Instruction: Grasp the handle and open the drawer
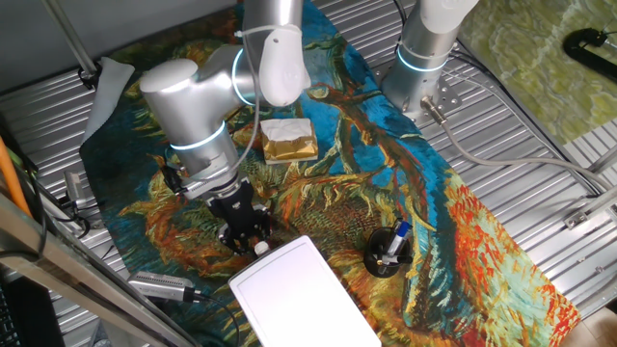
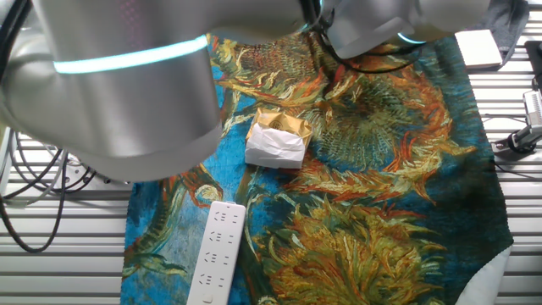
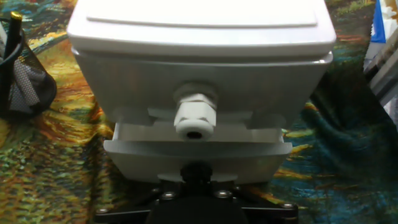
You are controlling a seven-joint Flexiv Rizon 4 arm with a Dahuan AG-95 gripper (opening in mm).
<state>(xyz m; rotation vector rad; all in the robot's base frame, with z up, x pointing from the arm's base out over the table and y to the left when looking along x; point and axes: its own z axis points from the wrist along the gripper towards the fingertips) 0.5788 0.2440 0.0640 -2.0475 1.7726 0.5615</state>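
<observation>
Fingers (image 1: 249, 234) sitting at one smooth white plastic drawer (image 1: 301, 294), grip state hidden, one round knob handle (image 3: 194, 118) protruding.

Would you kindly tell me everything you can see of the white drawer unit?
The drawer unit is a flat-topped box of glossy white plastic on the patterned cloth. Its shallow drawer is slid partly out towards the claw. A round white knob projects from the front. Whether the claw touches it cannot be told.

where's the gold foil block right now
In one fixed view the gold foil block lies on the painted cloth behind the hand, beyond the white drawer box.
</observation>
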